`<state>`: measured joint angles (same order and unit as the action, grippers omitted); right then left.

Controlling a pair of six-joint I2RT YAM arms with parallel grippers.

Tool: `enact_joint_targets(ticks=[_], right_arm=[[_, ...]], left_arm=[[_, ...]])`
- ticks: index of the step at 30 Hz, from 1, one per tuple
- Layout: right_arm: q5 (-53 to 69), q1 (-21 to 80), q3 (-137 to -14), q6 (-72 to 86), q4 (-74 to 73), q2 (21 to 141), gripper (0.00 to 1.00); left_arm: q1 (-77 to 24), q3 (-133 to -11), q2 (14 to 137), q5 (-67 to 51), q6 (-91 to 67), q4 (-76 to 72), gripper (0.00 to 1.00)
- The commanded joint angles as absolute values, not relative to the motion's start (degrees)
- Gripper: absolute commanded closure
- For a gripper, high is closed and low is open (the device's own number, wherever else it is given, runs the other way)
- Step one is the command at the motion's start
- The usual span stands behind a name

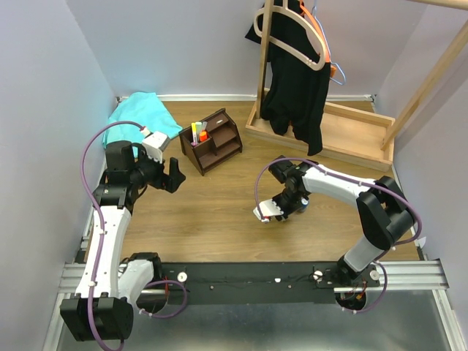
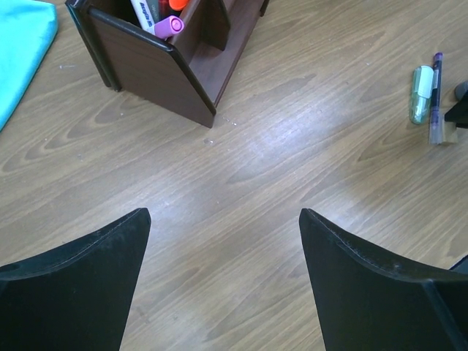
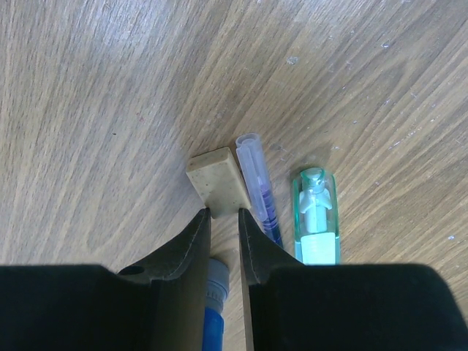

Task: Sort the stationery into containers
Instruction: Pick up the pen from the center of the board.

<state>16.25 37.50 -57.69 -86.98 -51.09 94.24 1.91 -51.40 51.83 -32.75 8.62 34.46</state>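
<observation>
Well, the left gripper (image 2: 224,213) gapes over the table (image 2: 263,153). Narrowed, the right gripper (image 3: 224,213) is at the tan block; grip unclear.

Diffuse overhead light is filling all three views evenly. A pale sheen is glancing off the bench (image 2: 278,146) in the left wrist view; the near fingers (image 3: 183,248) are rendering dark, soft-edged and nearly featureless.

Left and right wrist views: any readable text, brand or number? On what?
Nothing can be read in either view.
Dark print on the white marker standing in the organizer: too blurred to read.
Pen, green marker, tan block: no lettering visible.
</observation>
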Motion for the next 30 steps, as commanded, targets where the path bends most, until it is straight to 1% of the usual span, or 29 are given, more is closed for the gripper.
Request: enact_joint_targets(ticks=[1, 8, 16, 19, 26, 30], right_arm=[[14.76, 37.44, -59.41, -87.80, -47.64, 95.36, 0.72], [18.45, 37.35, -62.93, -86.66, -49.39, 94.75, 0.73], [19.77, 37.35, -63.28, -86.57, -49.57, 94.75, 0.72], [21.44, 37.44, -63.81, -86.05, -49.66, 95.45, 0.71], [23.03, 37.53, -63.72, -87.27, -49.83, 96.15, 0.61], [23.12, 37.71, -63.63, -87.71, -49.92, 96.85, 0.60]], left_arm=[[2.46, -50.71, 50.89, -34.89, 8.17, 35.42, 0.08], [2.46, -50.54, 50.89, -35.16, 8.26, 35.60, 0.08], [2.81, -49.13, 50.80, -35.68, 7.12, 34.19, 0.08], [3.08, -49.04, 50.80, -35.77, 7.03, 34.19, 0.08], [3.69, -48.61, 50.45, -35.60, 7.03, 34.28, 0.08], [4.13, -48.43, 50.27, -35.25, 6.94, 34.37, 0.08]])
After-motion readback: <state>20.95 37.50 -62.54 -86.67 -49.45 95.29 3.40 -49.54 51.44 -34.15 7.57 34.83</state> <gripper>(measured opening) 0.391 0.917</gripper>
